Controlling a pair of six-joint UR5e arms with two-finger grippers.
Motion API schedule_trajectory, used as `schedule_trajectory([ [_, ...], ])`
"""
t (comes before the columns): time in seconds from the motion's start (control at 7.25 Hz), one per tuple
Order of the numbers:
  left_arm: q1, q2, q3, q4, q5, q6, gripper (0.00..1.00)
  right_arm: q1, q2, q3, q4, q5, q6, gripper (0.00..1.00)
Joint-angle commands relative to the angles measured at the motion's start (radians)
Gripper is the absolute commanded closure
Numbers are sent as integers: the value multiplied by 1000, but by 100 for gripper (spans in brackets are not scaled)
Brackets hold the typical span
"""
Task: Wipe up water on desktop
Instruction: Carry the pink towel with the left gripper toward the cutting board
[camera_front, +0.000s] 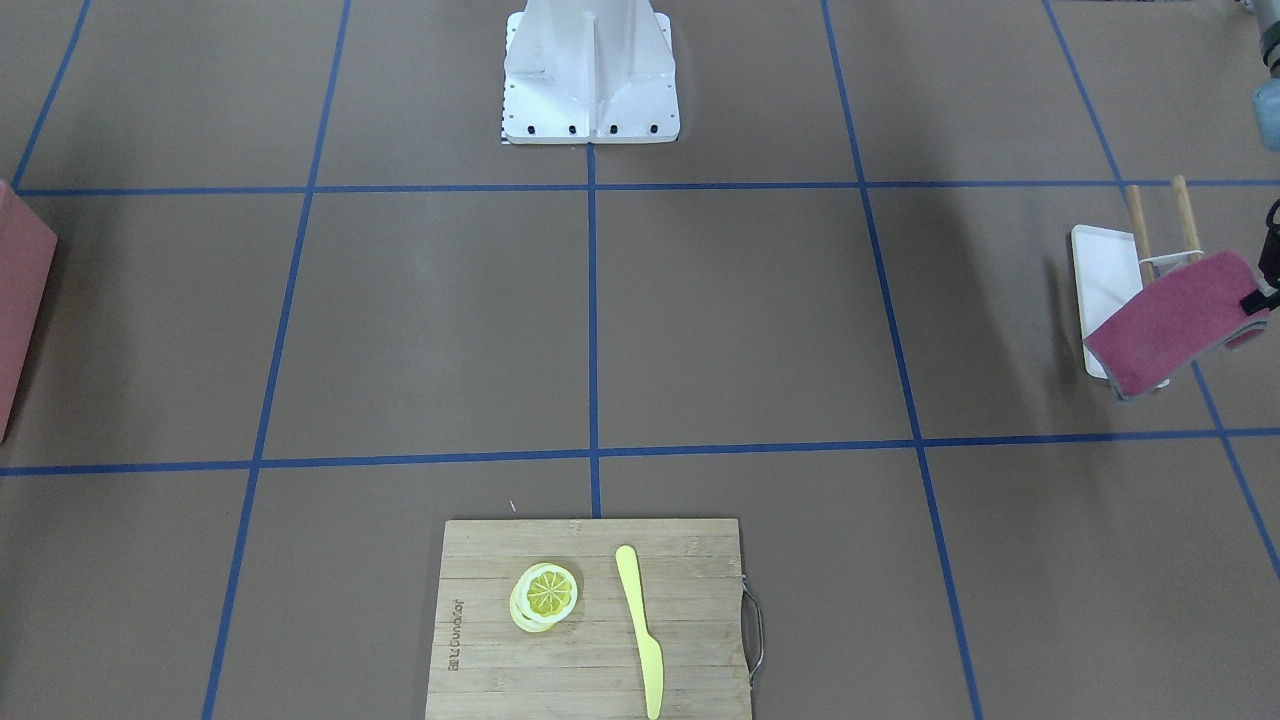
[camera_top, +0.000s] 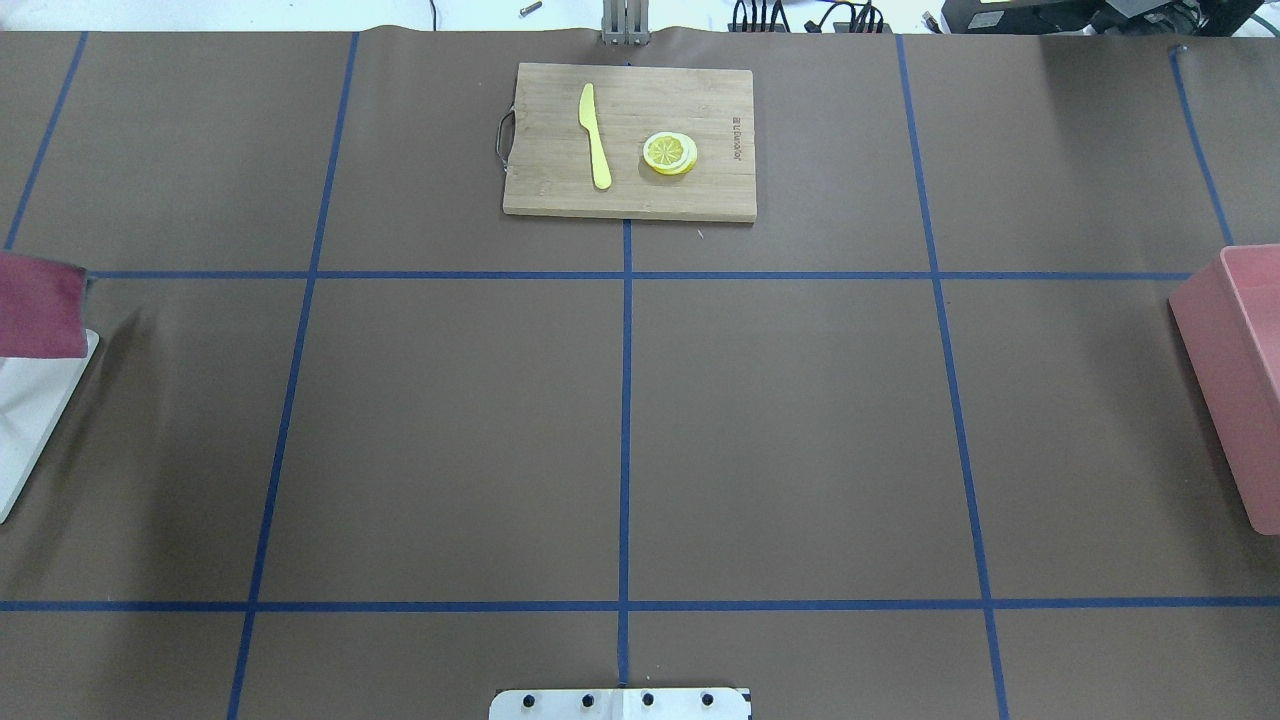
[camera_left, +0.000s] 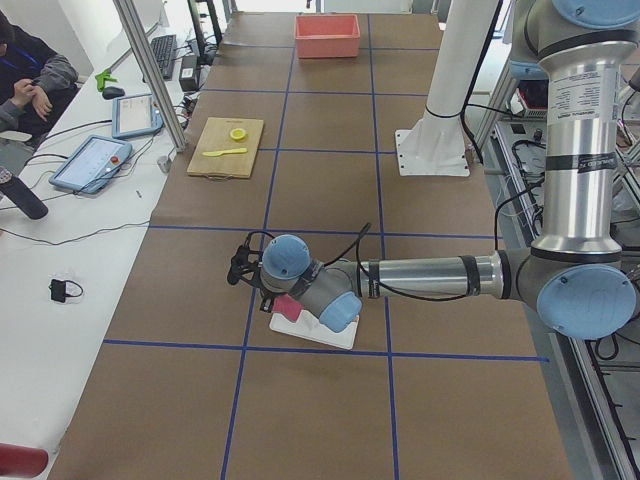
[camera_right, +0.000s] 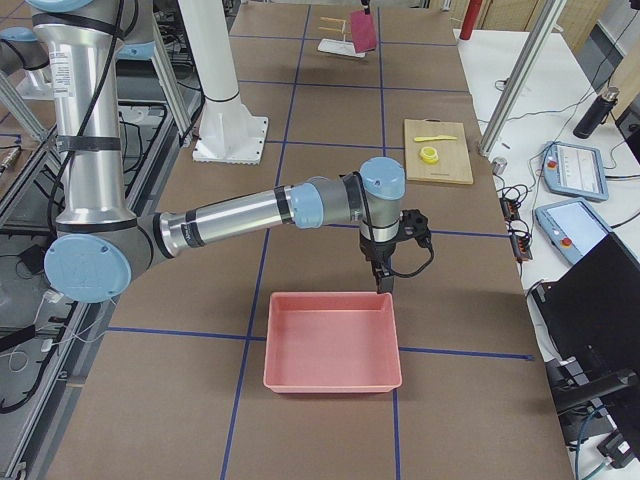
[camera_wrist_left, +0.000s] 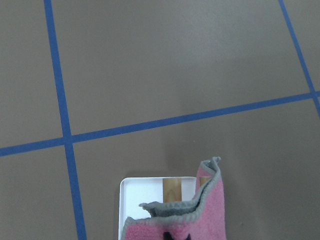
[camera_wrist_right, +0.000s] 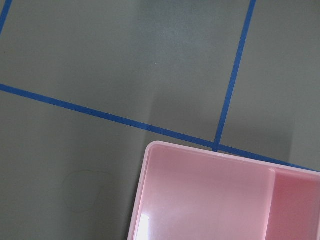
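Desktop: the brown desktop (camera_top: 800, 430) is divided into large rectangles by blue tape lines, and everything else stands on it or hangs over it.
Left gripper: the left gripper (camera_front: 1252, 300) is seen at the robot's left end of the desktop, raised above the surface. Its jaws are closed on one end of the cloth.
Cloth: a pink cloth (camera_front: 1170, 325) with a grey edge is held in the air. It hangs tilted over the white tray (camera_front: 1100, 270), partly covering it.
Rack: two wooden bars (camera_front: 1140, 230) are seen level above the tray, just beside the cloth.
Right gripper: the right gripper (camera_right: 383, 283) is pointed downward at the far rim of the pink bin (camera_right: 330, 385), at the robot's right end. Whether its jaws are open or closed cannot be told.
Mark: a faint rounded mark (camera_wrist_right: 85, 190) is seen on the surface near the corner of the bin; whether it is water cannot be told.
Cutting board: a bamboo cutting board (camera_front: 690, 600) is placed at the far middle edge, well apart from both grippers.
On the board: lemon slices (camera_front: 545, 595) and a yellow knife (camera_front: 637, 620) are laid side by side, not touching.
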Motion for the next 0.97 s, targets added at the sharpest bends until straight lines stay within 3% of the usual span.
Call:
schedule_trajectory([
  [0.0,-10,-90,-5,-9,0,-154,100,-2,13,34,1,1,0,0],
  [0.41,1,-169,-42,-14,3,-386,100,-75,44,112,24,23,69,0],
  [0.55,7,-181,-82,-14,3,-475,100,-107,45,105,155,24,75,0],
  [0.69,50,-196,-123,-14,26,-574,100,-161,49,102,250,26,197,1],
  [0.83,122,-209,-170,-12,110,-686,100,-228,58,100,364,15,352,1],
])
